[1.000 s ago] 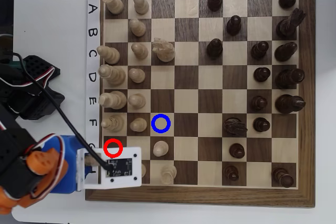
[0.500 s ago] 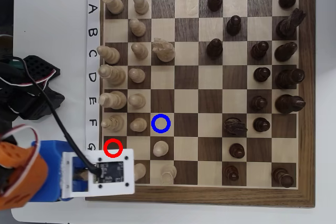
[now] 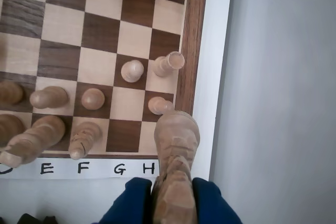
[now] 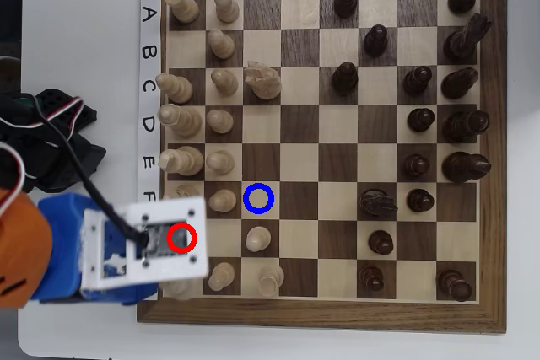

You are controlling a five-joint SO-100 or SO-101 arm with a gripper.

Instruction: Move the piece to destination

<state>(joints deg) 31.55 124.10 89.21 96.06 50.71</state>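
Note:
In the wrist view the piece (image 3: pixel 177 142), a pale cream carved knight, stands up between my two blue fingers (image 3: pixel 131 203) at the bottom edge. My gripper (image 3: pixel 175 195) is shut on it, and its base overlaps the board's corner near the H label. In the overhead view the white camera board (image 4: pixel 143 242) on my wrist covers the G1 corner and the red ring (image 4: pixel 180 238), hiding the gripper and the piece. The destination (image 4: pixel 259 199), ringed in blue, is an empty square in row F, column 3, up and to the right of the wrist.
Cream pawns stand close by: one (image 4: pixel 223 201) left of the blue ring, one (image 4: pixel 257 239) below it, one (image 4: pixel 223 276) (image 4: pixel 271 278) on the bottom row beside a rook. Another cream knight (image 4: pixel 263 82) sits at C3. Dark pieces (image 4: pixel 378 202) fill the right half. Black cables (image 4: pixel 51 149) lie left of the board.
My wrist has moved up the overhead view from the board's bottom row to rows F and G. Its camera board now covers the red ring.

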